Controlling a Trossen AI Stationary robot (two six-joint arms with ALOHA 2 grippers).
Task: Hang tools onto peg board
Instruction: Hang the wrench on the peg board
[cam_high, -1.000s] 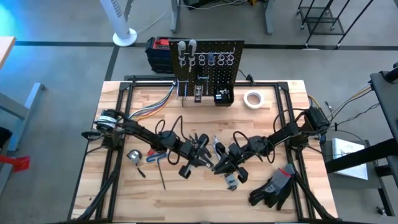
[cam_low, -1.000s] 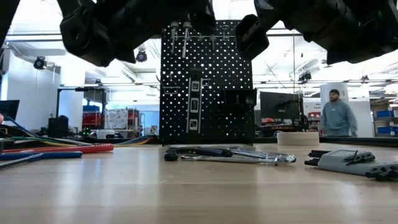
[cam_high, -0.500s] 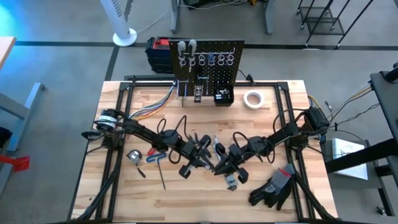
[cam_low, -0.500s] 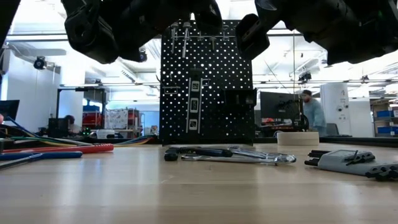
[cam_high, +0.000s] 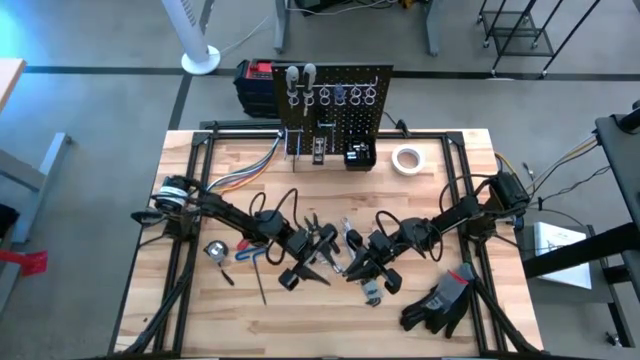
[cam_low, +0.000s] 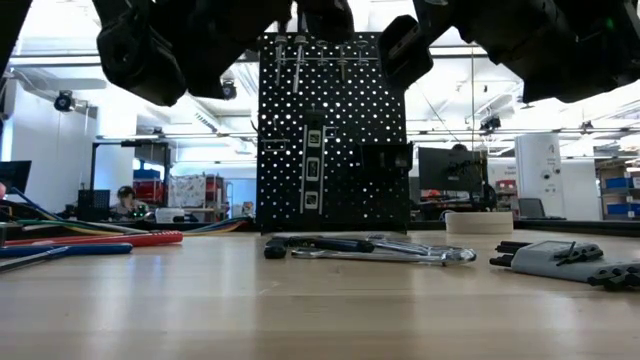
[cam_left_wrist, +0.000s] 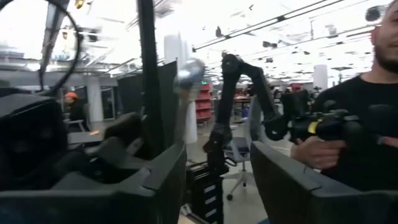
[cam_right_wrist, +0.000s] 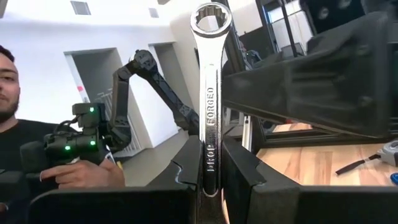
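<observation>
At the table's (cam_high: 200, 330) far edge stands the peg board (cam_high: 333, 120), ring hooks along its top. Mid-table, the two arms meet above scattered tools. Right gripper (cam_right_wrist: 210, 180) pinches a silver combination wrench (cam_right_wrist: 210, 93) upright. Left gripper (cam_left_wrist: 217, 180) has its fingers spread, holding nothing.

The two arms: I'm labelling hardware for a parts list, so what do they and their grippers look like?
Both arms are dark, jointed links with black cables looping along them. The left gripper and right gripper each have two black, blocky, angular fingers. A multicoloured ribbon of wires fans out near the left arm's base.
</observation>
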